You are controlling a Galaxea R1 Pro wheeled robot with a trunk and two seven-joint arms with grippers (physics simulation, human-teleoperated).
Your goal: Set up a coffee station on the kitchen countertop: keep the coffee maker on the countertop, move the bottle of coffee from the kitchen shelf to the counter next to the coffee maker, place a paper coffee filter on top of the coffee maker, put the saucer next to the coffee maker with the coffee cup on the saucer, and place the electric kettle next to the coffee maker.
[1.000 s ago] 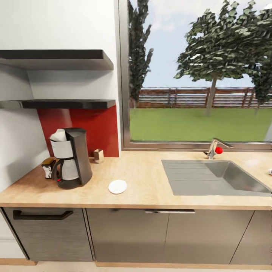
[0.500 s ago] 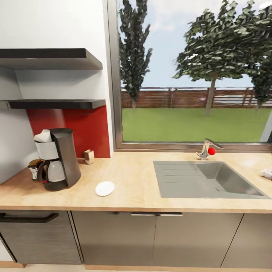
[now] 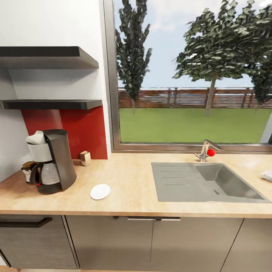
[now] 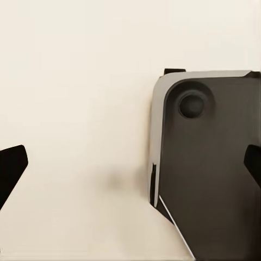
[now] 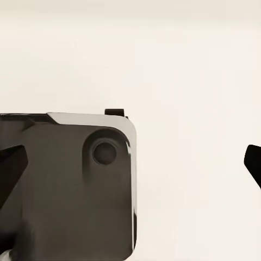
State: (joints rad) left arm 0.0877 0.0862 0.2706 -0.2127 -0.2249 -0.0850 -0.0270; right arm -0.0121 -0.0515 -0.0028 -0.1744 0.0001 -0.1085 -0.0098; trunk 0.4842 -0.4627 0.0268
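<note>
The coffee maker stands at the left end of the kitchen countertop, with a white paper coffee filter on top of it. Behind its left side, the bottle of coffee peeks out on the counter. The saucer lies bare on the wood to the right of the machine. The electric kettle is out of view. My left gripper and right gripper hang open over pale floor, with nothing between their fingers.
Two dark shelves hang above the coffee maker. A small wooden block sits by the red backsplash. The steel sink and its tap lie to the right. A small white thing is cut off at the counter's right edge.
The whole head view has shifted, so the counter's things sit further left in the picture: the camera moved. Nothing on the counter has moved.
</note>
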